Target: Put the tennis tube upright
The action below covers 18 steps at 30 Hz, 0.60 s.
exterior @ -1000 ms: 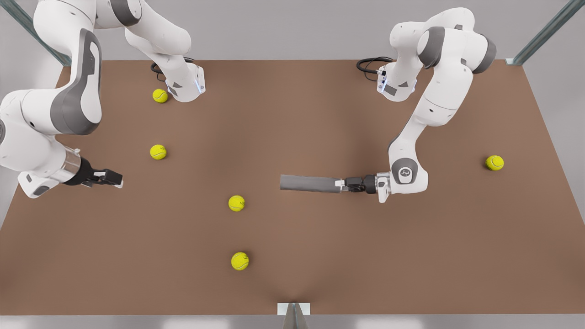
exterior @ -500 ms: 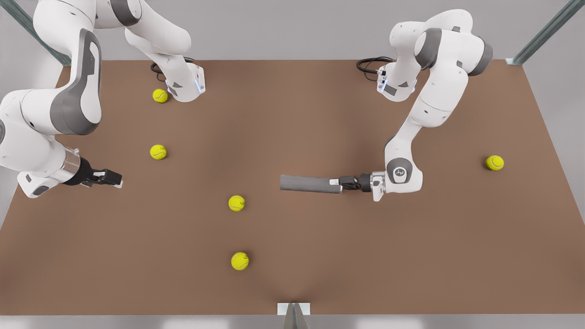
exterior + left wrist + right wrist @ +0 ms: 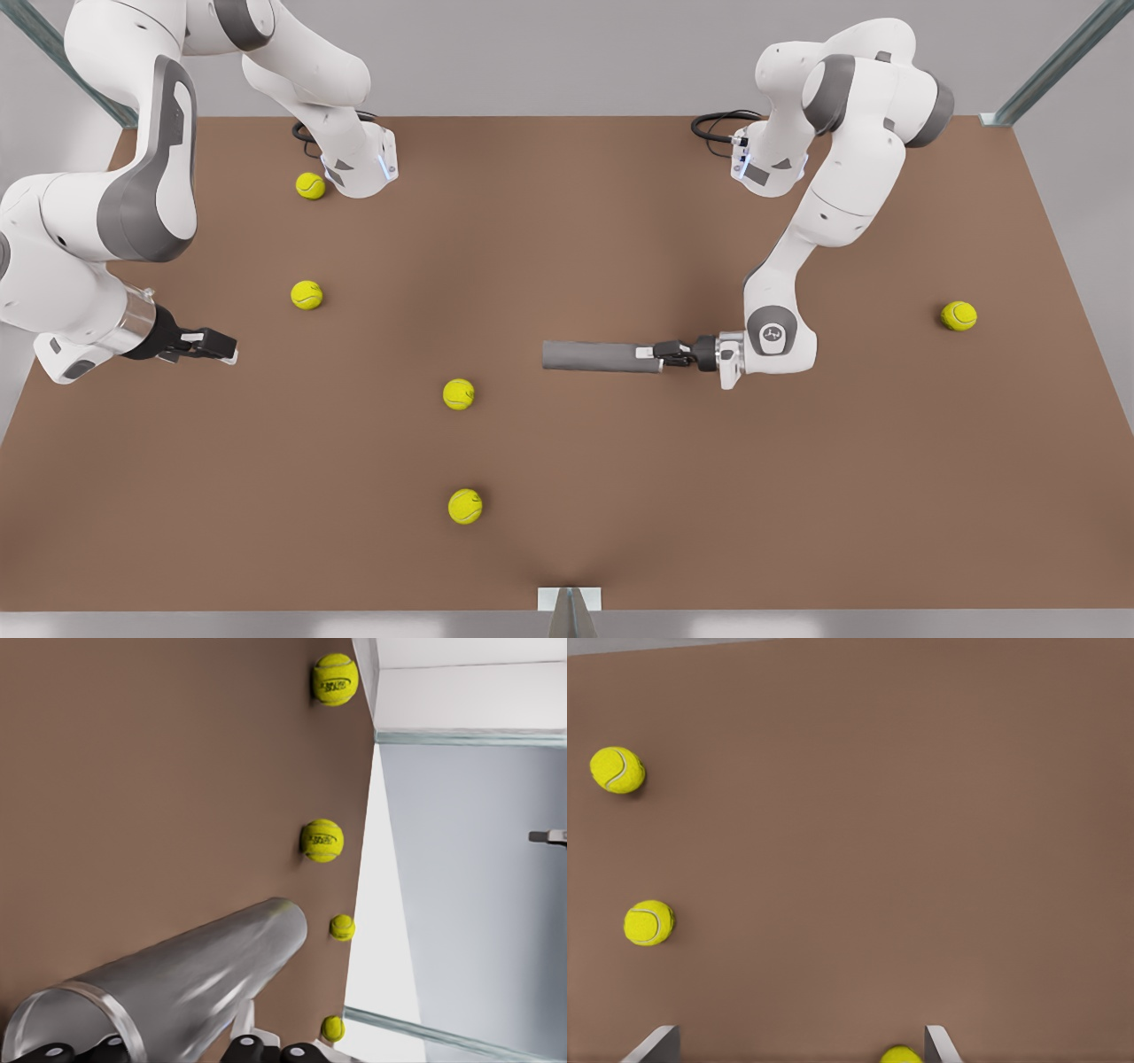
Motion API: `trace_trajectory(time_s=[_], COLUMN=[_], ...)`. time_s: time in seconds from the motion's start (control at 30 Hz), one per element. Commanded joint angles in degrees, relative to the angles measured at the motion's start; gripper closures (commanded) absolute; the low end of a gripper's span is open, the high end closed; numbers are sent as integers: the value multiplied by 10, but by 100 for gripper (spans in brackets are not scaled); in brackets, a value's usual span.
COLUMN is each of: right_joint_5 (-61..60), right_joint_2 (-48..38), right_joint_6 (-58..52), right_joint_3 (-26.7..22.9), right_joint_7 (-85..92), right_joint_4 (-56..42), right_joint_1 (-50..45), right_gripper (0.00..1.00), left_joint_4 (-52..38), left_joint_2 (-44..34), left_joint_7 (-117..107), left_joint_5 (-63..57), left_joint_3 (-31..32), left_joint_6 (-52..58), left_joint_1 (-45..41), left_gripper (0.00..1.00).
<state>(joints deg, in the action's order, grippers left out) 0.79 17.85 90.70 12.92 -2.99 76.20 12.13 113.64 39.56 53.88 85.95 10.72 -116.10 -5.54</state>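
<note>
front view: tennis tube point(image 3: 592, 356) lying flat mid-table, left gripper point(image 3: 660, 356) clamped on its open end, so tilting it upright comes next; left wrist view: pale rim between the fingers; right wrist view: right gripper point(image 3: 802, 1043) spread wide, waiting

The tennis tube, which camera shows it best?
The front view: the whole tennis tube lies flat on the table, with the left gripper at its end. The left wrist view shows its hollow pale-rimmed end up close. The right gripper waits, open, at the front view's left.
</note>
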Motion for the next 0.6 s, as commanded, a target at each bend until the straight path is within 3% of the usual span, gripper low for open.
trace_trajectory(time_s=[0.0, 0.57], right_joint_5=[0, -1], right_joint_2=[0, 0], right_joint_6=[0, 0], right_joint_3=[0, 0], right_joint_7=[0, -1], right_joint_4=[0, 0], right_joint_1=[0, -1], right_gripper=[0, 0], left_joint_4=[0, 1], left_joint_2=[0, -14], left_joint_7=[0, -1], left_joint_5=[-1, -24], left_joint_3=[0, -1], left_joint_6=[1, 22], left_joint_1=[0, 0], left_gripper=[57, 72])
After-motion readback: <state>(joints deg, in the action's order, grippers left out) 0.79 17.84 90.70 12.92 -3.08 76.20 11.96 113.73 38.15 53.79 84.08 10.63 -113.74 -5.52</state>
